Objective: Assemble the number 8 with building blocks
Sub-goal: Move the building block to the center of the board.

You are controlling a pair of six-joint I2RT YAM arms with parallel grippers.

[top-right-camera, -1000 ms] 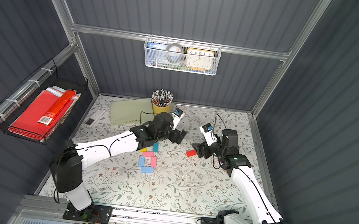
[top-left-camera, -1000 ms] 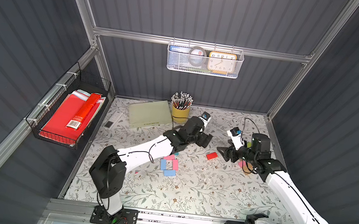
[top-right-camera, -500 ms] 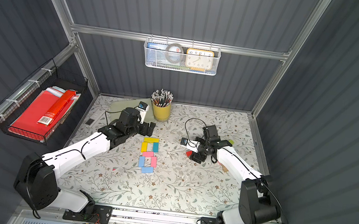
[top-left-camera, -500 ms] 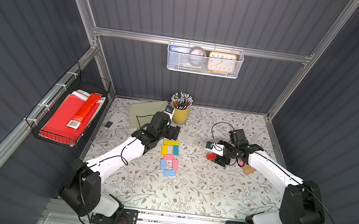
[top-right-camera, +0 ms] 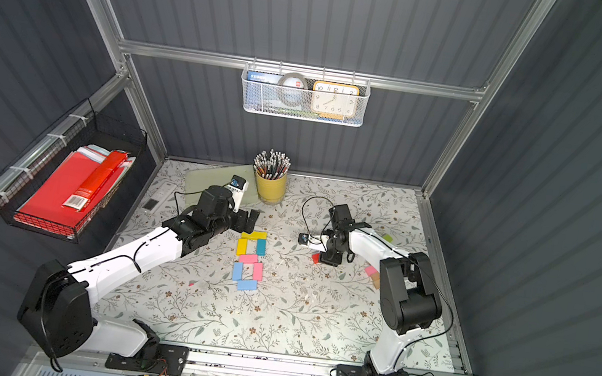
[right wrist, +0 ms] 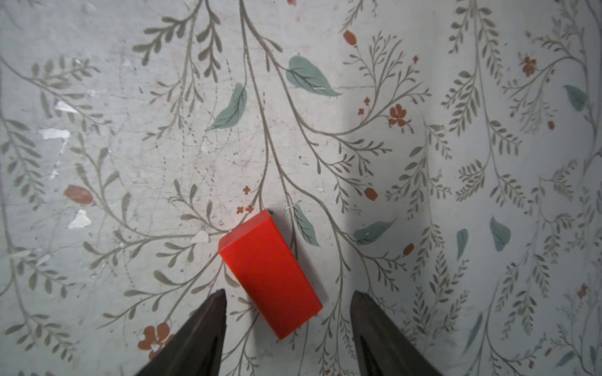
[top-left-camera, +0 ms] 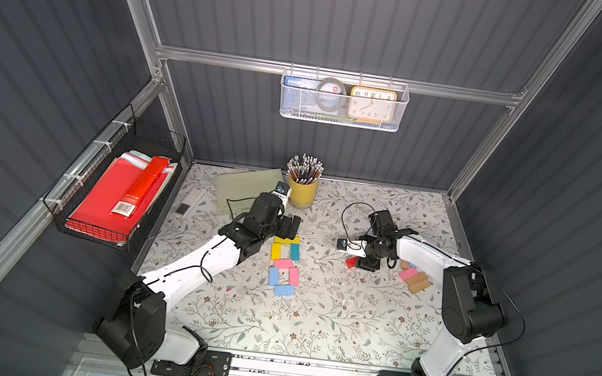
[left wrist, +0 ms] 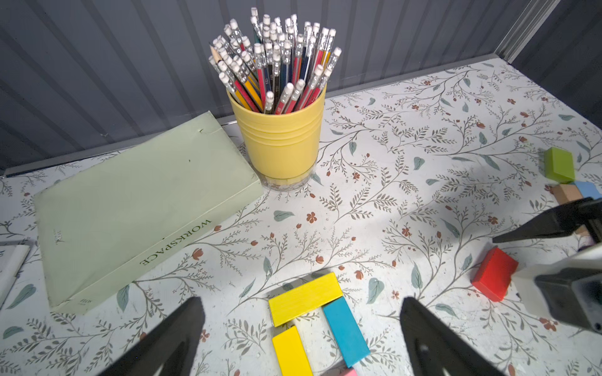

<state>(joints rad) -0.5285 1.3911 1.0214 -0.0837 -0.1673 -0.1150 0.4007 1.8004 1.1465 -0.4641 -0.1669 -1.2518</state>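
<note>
The number 8 (top-left-camera: pixel 284 263) looks done, flat on the table (top-left-camera: pixel 313 318). The left gripper (left wrist: pixel 301 301) is spread wide by its top. The right gripper (right wrist: pixel 289 293) is spread around the red block (right wrist: pixel 268 273), not touching; next it should pinch it

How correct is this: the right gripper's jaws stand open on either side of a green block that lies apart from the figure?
Only the colour is wrong: the right gripper straddles, jaws open, a red block, not green, as the right wrist view shows. It does lie apart from the figure.
</note>
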